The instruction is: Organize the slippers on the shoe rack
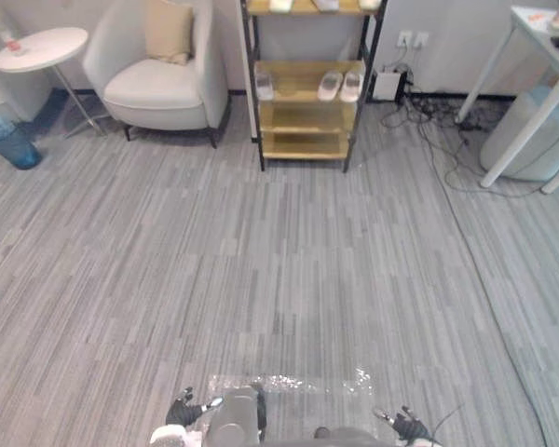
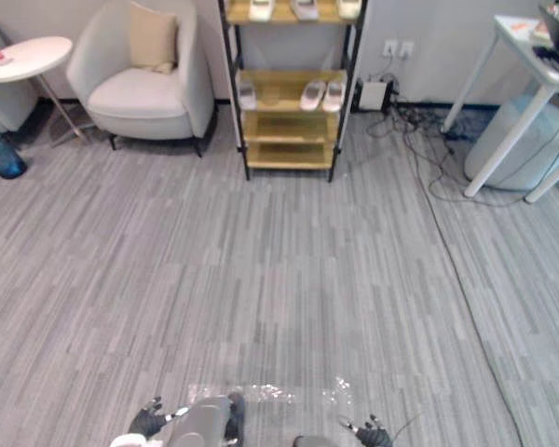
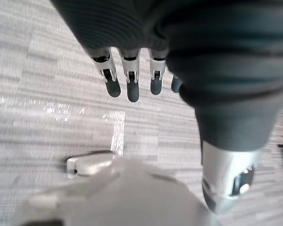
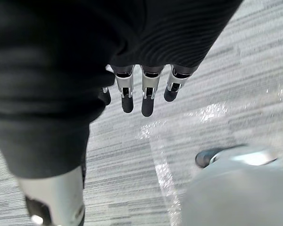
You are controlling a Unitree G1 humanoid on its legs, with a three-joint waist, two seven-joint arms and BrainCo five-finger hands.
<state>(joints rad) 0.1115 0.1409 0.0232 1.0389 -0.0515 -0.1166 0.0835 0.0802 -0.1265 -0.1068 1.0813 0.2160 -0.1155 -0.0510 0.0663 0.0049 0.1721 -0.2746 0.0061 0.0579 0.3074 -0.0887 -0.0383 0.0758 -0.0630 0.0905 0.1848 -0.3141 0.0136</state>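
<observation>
Shoe rack (image 1: 306, 88) standing far centre against the wall: wooden shelves, black frame. Robot well apart from it, open carpet (image 1: 279, 261) lying btwn.

Mid shelf carrying three pale slippers: single slipper (image 1: 264, 86) at left end, pair (image 1: 330, 86) lying side by side at right end, gap btwn single and pair. More pale slippers (image 2: 303, 7) showing on top shelf, cut by the frame edge. Two lower shelves looking bare.

L hand (image 3: 132, 87) hanging at near left, fingers straight and relaxed, gripping nothing. R hand (image 4: 147, 101) hanging at near right, same: fingers loose, nothing in it.

Handling (judgement): slippers looking like light, soft indoor types, prob. bending under a pinch, not fragile. Being light, likely sliding on the smooth wood if nudged, so lifting beats pushing. Best hold prob. across the middle, thumb under the sole, fingers over the upper; a heel-edge pinch is likely leaving it drooping. Single at left prob. the one needing a mate or a move.

Armchair (image 1: 158, 84) and round table (image 1: 42, 47) sitting far left, desk (image 1: 540, 65) far right, cables (image 1: 429, 121) trailing on floor just right of rack: snag risk when approaching.
</observation>
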